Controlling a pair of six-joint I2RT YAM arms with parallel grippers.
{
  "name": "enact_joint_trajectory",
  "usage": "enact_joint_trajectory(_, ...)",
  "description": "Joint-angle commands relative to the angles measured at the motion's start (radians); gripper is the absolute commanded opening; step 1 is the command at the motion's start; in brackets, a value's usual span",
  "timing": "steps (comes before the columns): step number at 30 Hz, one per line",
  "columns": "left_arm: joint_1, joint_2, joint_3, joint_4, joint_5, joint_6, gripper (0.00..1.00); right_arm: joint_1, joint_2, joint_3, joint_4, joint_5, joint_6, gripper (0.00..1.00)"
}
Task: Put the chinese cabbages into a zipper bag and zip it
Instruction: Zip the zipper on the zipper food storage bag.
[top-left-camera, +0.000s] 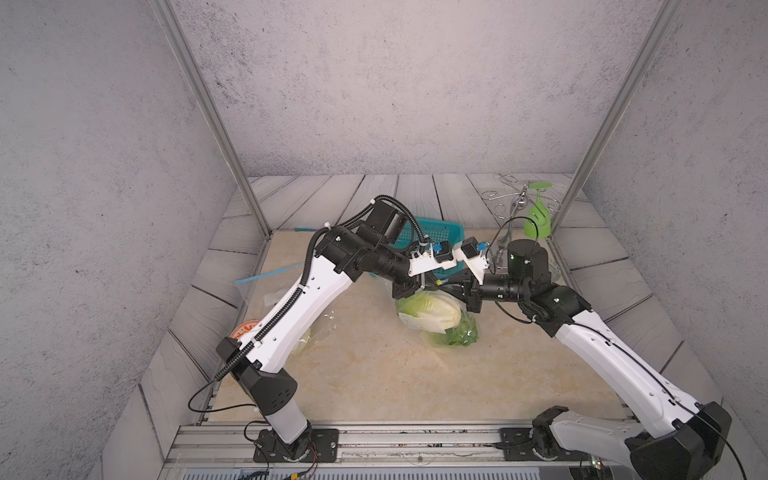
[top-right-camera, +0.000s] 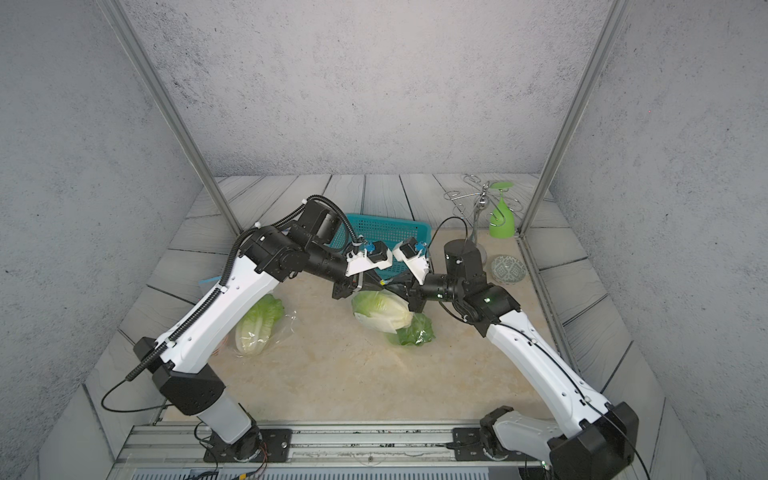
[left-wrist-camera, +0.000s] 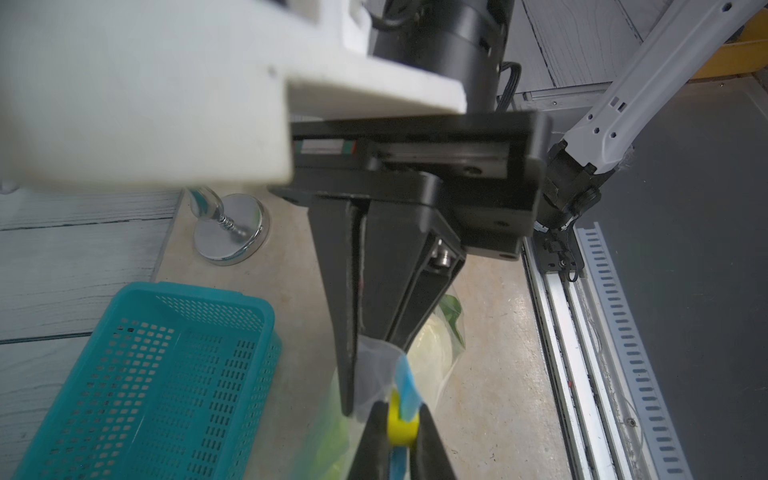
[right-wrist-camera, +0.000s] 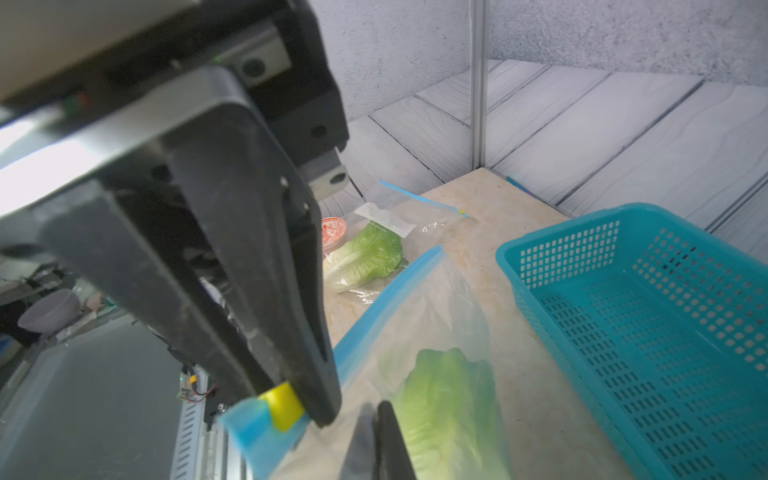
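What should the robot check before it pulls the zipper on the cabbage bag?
1. Left tool shut on the yellow slider: ok.
2. Right tool pinching the zipper bag corner: ok.
3. Chinese cabbages all inside: ok; the third cabbage lies in its own zipper bag, near the left arm.
4. Blue zip track sealed: cannot tell.
5. Teal basket apart from the bag: ok.

Left arm (top-left-camera: 291, 307) and right arm (top-left-camera: 615, 357): white link shells with small screw holes, black joint housings, white wrist brackets with blue plugs, black wedge-fingered left gripper (left-wrist-camera: 361, 374) and right gripper (right-wrist-camera: 309, 409); left carries zip-tied corrugated conduit, right a thin black cable.
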Motion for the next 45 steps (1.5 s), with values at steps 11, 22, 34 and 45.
enact_joint_trajectory(11, 0.1, -0.193, -0.275, 0.19, 0.147, -0.061, 0.47, 0.001, -0.038, -0.021, 0.054, -0.136, 0.006, 0.0)
enact_joint_trajectory(22, 0.097, -0.201, -0.38, 0.381, 0.171, -0.037, 0.48, 0.001, -0.037, -0.015, 0.021, -0.184, -0.001, 0.0)
enact_joint_trajectory(34, 0.104, -0.224, -0.471, 0.405, 0.194, -0.115, 0.0, -0.001, -0.091, 0.018, -0.085, -0.055, -0.048, 0.36)
enact_joint_trajectory(45, 0.104, -0.222, -0.469, 0.362, 0.207, -0.099, 0.0, 0.001, -0.015, 0.135, -0.243, -0.054, -0.12, 0.27)
